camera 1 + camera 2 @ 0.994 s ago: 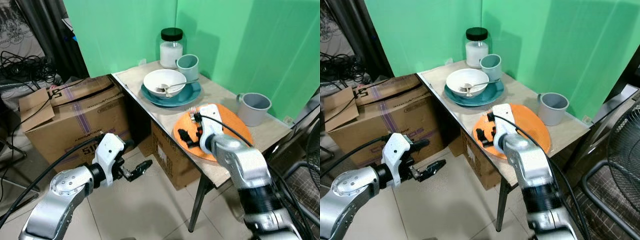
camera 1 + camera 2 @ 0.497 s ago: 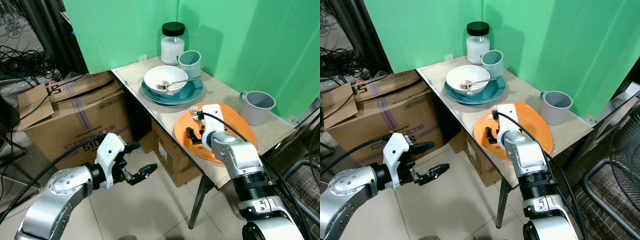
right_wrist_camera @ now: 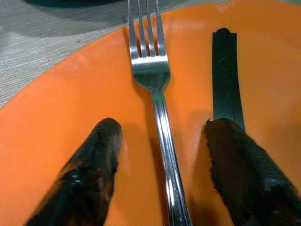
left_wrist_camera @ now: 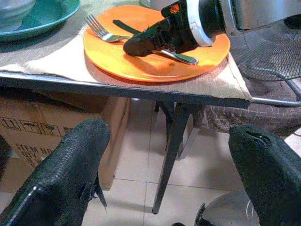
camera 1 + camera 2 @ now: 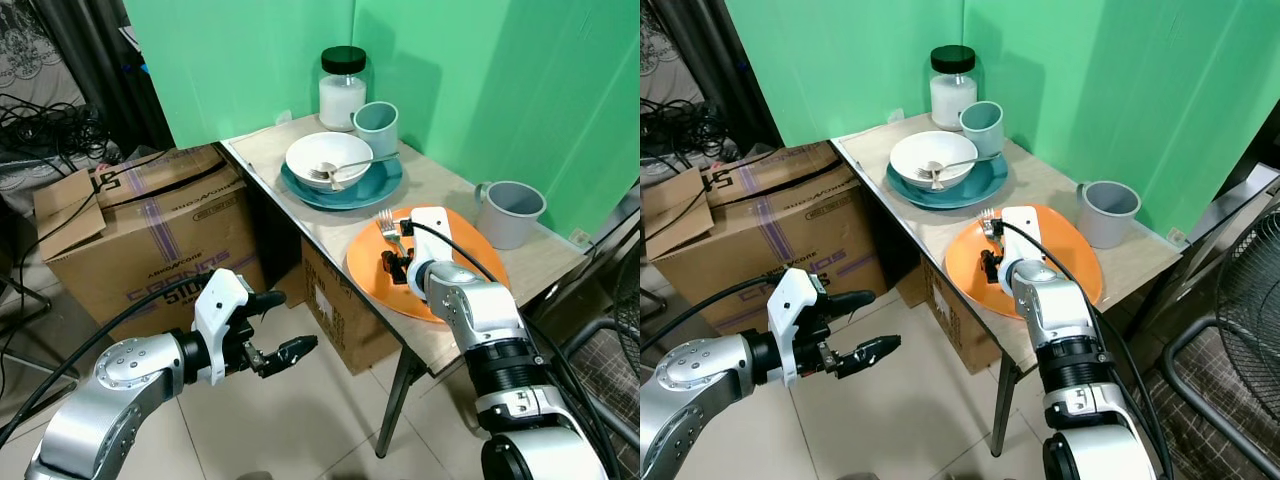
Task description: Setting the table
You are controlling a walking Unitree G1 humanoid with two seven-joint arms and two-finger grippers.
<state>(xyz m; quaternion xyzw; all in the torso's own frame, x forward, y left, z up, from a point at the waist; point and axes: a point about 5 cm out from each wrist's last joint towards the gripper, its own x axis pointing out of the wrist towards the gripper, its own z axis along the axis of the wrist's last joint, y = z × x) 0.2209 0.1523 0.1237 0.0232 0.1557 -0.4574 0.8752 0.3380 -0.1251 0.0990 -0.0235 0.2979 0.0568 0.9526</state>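
Fork (image 3: 157, 101) between right claw's (image 3: 162, 174) spread fingers

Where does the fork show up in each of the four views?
Left eye view: the fork lies on the orange plate, just ahead of the right claw.
Right eye view: same place on the plate, near its rim toward the blue plate.
Left wrist view: on the plate, above the table edge.
Right wrist view: between the open black fingers.
Shared landmark: the orange plate.

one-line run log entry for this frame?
right gripper: open, straddling fork | fork: flat on orange plate | left gripper: open, idle beside table
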